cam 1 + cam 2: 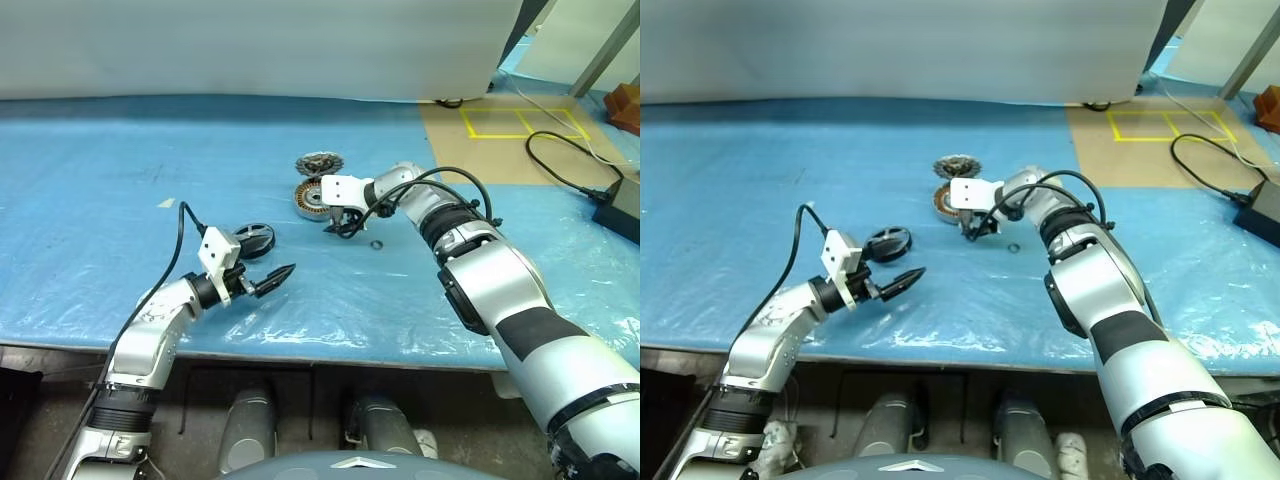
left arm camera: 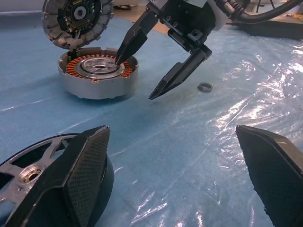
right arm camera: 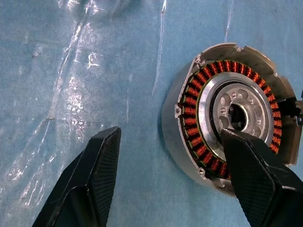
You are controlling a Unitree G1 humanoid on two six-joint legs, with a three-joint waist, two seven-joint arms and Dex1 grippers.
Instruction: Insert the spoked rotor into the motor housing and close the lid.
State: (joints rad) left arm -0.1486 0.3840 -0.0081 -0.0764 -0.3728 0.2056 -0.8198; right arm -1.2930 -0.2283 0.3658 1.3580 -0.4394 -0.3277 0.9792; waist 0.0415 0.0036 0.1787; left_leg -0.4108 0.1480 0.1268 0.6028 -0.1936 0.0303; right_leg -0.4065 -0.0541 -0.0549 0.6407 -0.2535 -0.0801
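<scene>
Left gripper [image 1: 283, 273] jaws wide, empty; right gripper [image 2: 142, 75] jaws spread astride motor housing [image 2: 98, 74] wall.

Blue-sheeted table [image 1: 120, 200]: housing [image 1: 312, 197], wheel [image 1: 256, 239], perhaps washer [image 1: 377, 244].

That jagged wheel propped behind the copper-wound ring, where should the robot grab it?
Probably its raised upper rim, from above: the lid leans on edge behind the motor housing, leaving that thin rim free for a tool to pinch.
</scene>
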